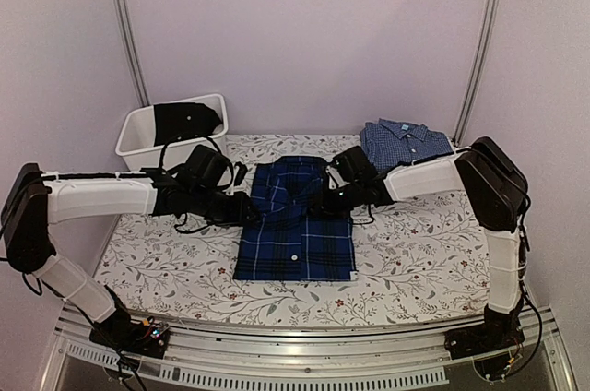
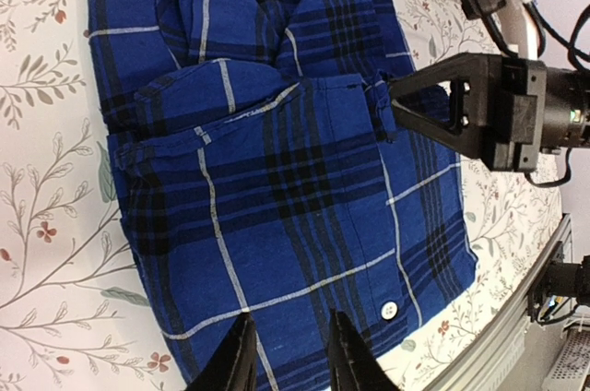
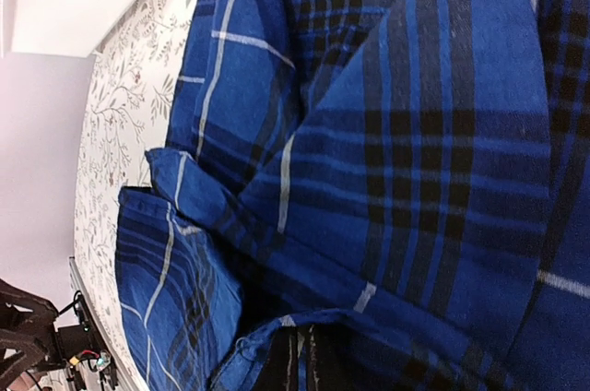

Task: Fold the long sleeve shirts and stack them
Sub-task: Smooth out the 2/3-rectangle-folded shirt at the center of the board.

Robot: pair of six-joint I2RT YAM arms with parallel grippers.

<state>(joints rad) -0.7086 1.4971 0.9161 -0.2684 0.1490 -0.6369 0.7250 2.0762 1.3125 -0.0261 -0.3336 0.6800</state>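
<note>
The navy and royal-blue plaid shirt lies folded in a rectangle at the middle of the table, collar toward the back. It fills the left wrist view and the right wrist view. My left gripper is at the shirt's left edge, its fingers apart well above the cloth, holding nothing. My right gripper is just right of the shirt's middle, its fingers pressed together on a fold of plaid cloth. The left wrist view also shows it. The lighter blue checked shirt lies folded at the back right.
A white bin with a dark item in it stands at the back left. The table has a floral cloth. A metal rail runs along the near edge. Pale lavender walls stand behind and at the sides.
</note>
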